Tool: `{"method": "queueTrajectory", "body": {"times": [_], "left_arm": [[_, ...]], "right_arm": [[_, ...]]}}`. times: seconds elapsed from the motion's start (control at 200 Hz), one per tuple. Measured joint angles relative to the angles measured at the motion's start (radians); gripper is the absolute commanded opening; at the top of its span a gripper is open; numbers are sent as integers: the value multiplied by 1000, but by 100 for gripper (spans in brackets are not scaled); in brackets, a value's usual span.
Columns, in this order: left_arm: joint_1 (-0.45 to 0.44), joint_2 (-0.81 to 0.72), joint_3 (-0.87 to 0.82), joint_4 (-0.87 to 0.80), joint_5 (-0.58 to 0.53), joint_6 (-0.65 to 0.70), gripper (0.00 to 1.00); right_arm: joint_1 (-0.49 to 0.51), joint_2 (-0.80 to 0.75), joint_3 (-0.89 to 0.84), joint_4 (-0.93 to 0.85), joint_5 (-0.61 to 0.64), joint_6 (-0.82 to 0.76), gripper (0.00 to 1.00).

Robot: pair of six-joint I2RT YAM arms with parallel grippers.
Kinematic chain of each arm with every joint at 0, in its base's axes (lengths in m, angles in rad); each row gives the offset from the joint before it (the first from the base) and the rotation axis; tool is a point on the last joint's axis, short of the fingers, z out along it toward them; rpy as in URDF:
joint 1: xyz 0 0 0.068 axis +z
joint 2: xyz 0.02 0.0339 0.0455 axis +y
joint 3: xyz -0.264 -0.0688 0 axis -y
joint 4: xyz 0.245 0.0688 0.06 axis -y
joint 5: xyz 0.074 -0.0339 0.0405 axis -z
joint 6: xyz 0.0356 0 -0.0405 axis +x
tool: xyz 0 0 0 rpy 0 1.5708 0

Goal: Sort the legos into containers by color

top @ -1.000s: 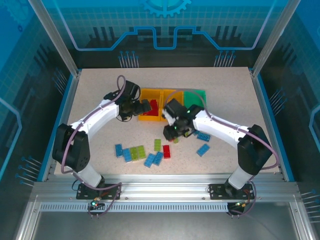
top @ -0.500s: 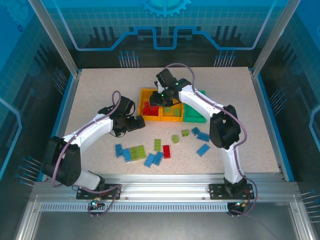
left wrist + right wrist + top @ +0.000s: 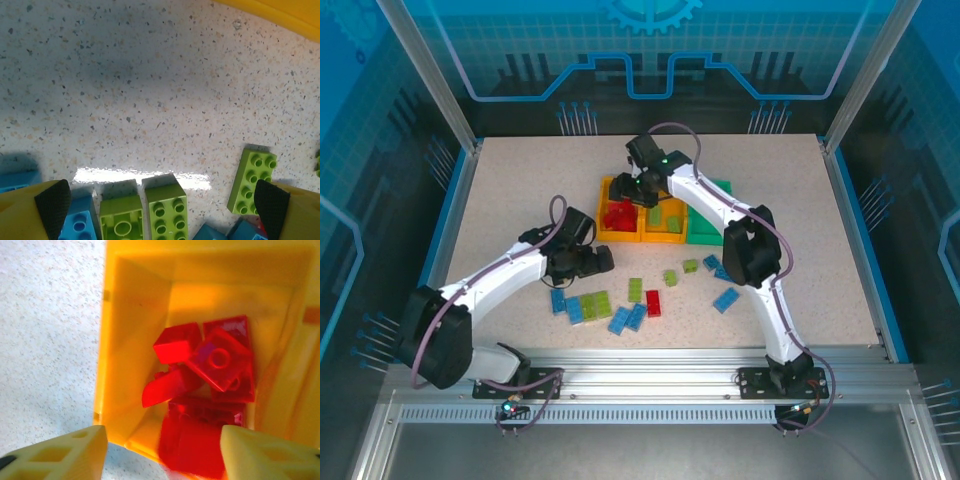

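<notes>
The containers stand in a row: an orange-yellow bin (image 3: 604, 222) holding red legos (image 3: 220, 360), a second orange-yellow bin (image 3: 658, 236) with green ones, and a green bin (image 3: 712, 230). My right gripper (image 3: 636, 189) hovers open over the first bin (image 3: 130, 330), and a blurred red brick (image 3: 197, 442) lies loose between its fingers (image 3: 65, 455). My left gripper (image 3: 604, 260) hangs open, low over the table. Two light green bricks (image 3: 167, 210) side by side and a blue brick (image 3: 79, 225) lie between its fingertips (image 3: 52, 202). A third green brick (image 3: 252, 180) lies by the right fingertip.
Loose blue, green and red legos (image 3: 653, 302) are scattered along the table's near half, from a blue one (image 3: 558, 300) on the left to another blue one (image 3: 726, 299) on the right. The bin's yellow rim (image 3: 280, 10) crosses the left wrist view's top right corner.
My right arm swung from over the table to over the left bin and its jaws opened, letting a red brick go. My left arm drew back from the bins toward the loose bricks.
</notes>
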Motion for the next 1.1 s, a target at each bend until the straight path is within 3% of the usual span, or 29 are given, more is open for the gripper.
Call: {"method": "queueTrajectory", "body": {"times": [0.155, 0.295, 0.655, 0.87, 1.096], "left_arm": [[-7, -52, -33, -31, -25, -36, 99], [-10, -105, -63, -55, -27, -43, 99], [-165, -20, -50, -64, -28, -87, 99], [-202, 18, -40, -60, -35, -131, 99], [-211, 38, -11, -47, -35, -149, 99]], "right_arm": [[0, -4, 2, 0, -5, -5, 74], [2, -67, -99, 13, -19, -21, 75], [2, -446, -508, 65, 18, -119, 74], [2, -576, -743, 51, 99, -181, 64], [29, -590, -927, 31, 149, -227, 58]]}}
